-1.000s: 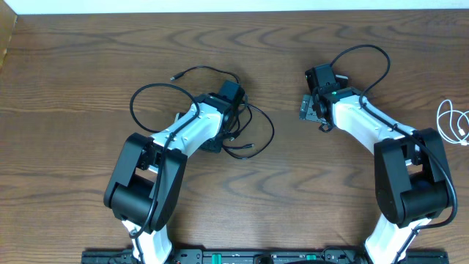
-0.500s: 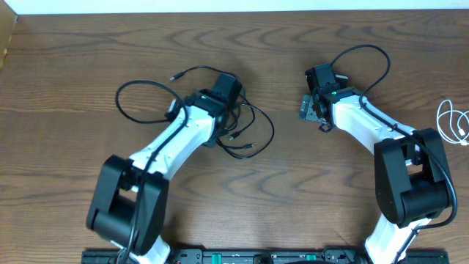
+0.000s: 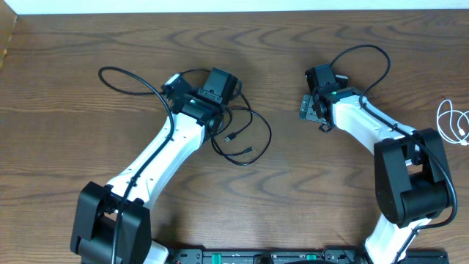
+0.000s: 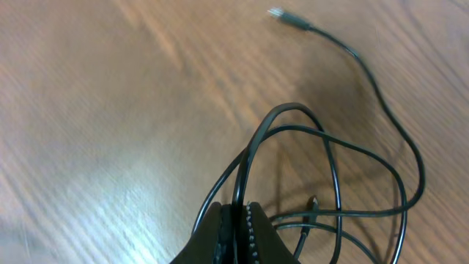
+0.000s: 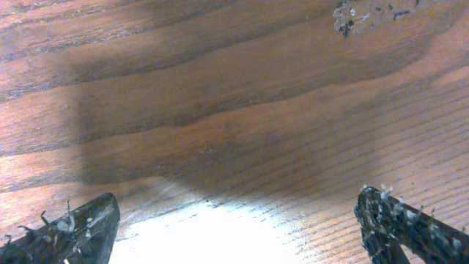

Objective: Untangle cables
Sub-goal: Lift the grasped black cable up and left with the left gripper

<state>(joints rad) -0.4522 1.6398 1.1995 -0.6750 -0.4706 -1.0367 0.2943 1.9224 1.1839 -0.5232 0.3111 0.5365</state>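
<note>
Two cords, well apart. The black cord [image 3: 251, 151] lies in loose, overlapping loops. The white cord [image 3: 453, 123] sits coiled far to its right, not touching it.

Risks, judged from the lay:
- The left pincer [image 4: 235, 214] has a single strand of the black cord pinched. A pull from here could draw the crossed loops into a knot rather than open them.
- One plug [image 4: 279, 12] trails free beyond the loops, and a second small plug [image 4: 312, 199] lies inside them. Either could hook a loop as the cord drags.
- Thin cord, narrow bite at the fingertips: it may slip out on a quick lift.
- The arm's own thick wire [image 3: 139, 79] arcs left of the black cord. A wide swing could foul the two.
- The right pincer [image 5: 234, 213] is idle, so nothing pins the black cord. The whole bundle may just slide over the table [image 3: 73, 147].

Pincers:
- Left: clenched, jaws together, grasping the black cord where one strand rises into the tips.
- Right: between the black cord and the white one, fingers spread wide, nothing between them, over bare wood. Whether it touches the wood I cannot tell.
</note>
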